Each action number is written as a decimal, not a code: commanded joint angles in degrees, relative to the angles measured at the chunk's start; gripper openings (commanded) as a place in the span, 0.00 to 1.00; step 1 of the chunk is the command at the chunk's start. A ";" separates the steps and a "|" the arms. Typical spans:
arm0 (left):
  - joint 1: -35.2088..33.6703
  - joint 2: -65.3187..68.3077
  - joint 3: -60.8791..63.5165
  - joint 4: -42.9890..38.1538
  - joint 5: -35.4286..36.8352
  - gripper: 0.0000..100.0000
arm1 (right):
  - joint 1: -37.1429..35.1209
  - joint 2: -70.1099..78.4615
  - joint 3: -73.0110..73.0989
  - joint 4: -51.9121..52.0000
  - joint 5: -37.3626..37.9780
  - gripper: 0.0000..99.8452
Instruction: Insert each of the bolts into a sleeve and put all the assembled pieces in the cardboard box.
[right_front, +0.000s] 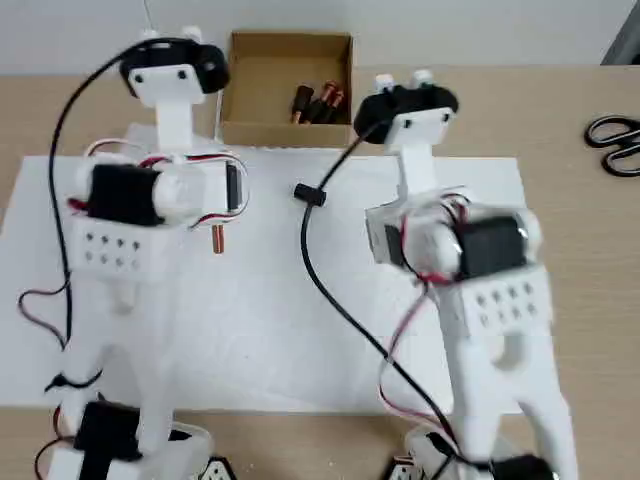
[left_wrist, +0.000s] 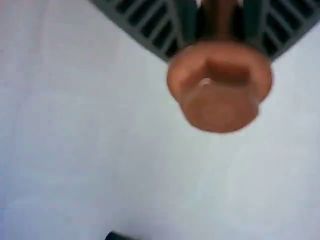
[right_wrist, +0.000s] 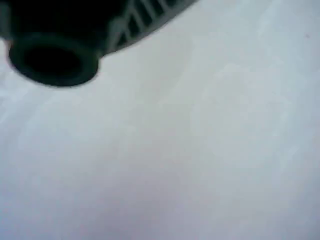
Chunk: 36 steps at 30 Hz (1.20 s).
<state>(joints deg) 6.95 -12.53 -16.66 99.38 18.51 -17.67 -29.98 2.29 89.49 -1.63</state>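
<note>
My left gripper (left_wrist: 220, 20) is closed down to the width of one copper-coloured bolt (left_wrist: 220, 85). Its shank is pinched between my two ribbed grey fingers (left_wrist: 142, 17) and its flanged head sticks out past them, over the white sheet (right_front: 260, 320) that covers the middle of the table (right_front: 560, 100). In the high view this single bolt hangs upright just beside my left arm; I cannot tell whether it touches the sheet. My right gripper (right_wrist: 75, 25) has hold of one black sleeve (right_wrist: 52, 62), with a ribbed finger against its side and its open end turned toward the wrist camera, also above the sheet. The one cardboard box (right_front: 250, 90) stands just past the sheet's far edge, between my two arms. I count three assembled pieces (right_front: 320, 102) inside it, lying close together on the side nearer my right arm. One pair of scissors (right_front: 615, 140) lies on the bare table beyond my right arm, well apart from the box.
</note>
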 joint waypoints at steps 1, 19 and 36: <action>0.35 -5.71 -0.40 0.18 0.70 0.01 | -0.04 -7.43 -2.64 -0.40 0.09 0.00; 1.93 -32.53 30.46 -24.00 6.15 0.01 | -0.92 -28.70 27.52 -23.96 -6.68 0.00; 10.64 -36.31 42.15 -43.96 7.03 0.01 | -5.93 -49.63 58.55 -44.53 0.62 0.00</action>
<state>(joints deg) 16.97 -47.16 25.71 57.45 24.84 -23.21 -75.69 60.13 46.33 -2.77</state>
